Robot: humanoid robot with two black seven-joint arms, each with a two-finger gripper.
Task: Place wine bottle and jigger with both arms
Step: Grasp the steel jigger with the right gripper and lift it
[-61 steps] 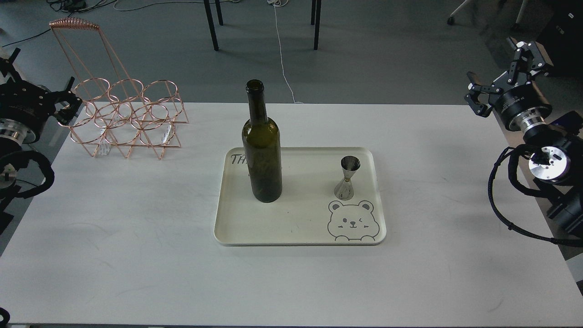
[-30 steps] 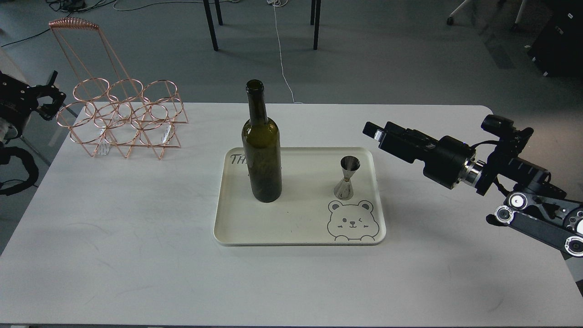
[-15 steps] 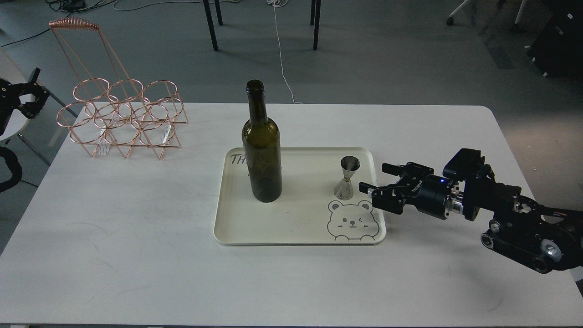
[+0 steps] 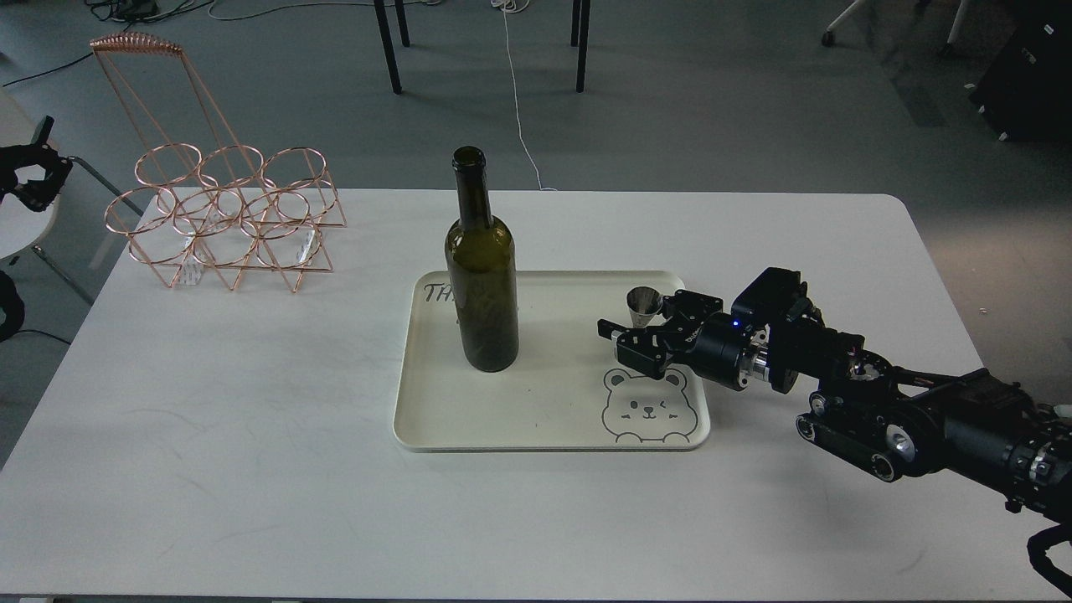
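Note:
The dark olive-green wine bottle [image 4: 481, 285] stands upright on the left half of a cream tray [image 4: 536, 419]. The small silver jigger [image 4: 643, 300] stands on the tray's right side above a bear drawing. My right gripper [image 4: 634, 322] reaches in from the right, open, with its fingers on either side of the jigger; the near finger hides the jigger's lower cone. I cannot tell whether the fingers touch it. My left gripper [image 4: 29, 174] is at the far left edge, beyond the table, small and dark.
A copper wire bottle rack [image 4: 222, 218] with several rings and a tall handle stands at the table's back left. The white table [image 4: 251, 469] carries the tray at its middle. Chair legs and cables are on the floor behind.
My right arm swung down from the far right and moved left over the tray's edge until its open fingers came around the jigger. My left arm drew back toward the left edge.

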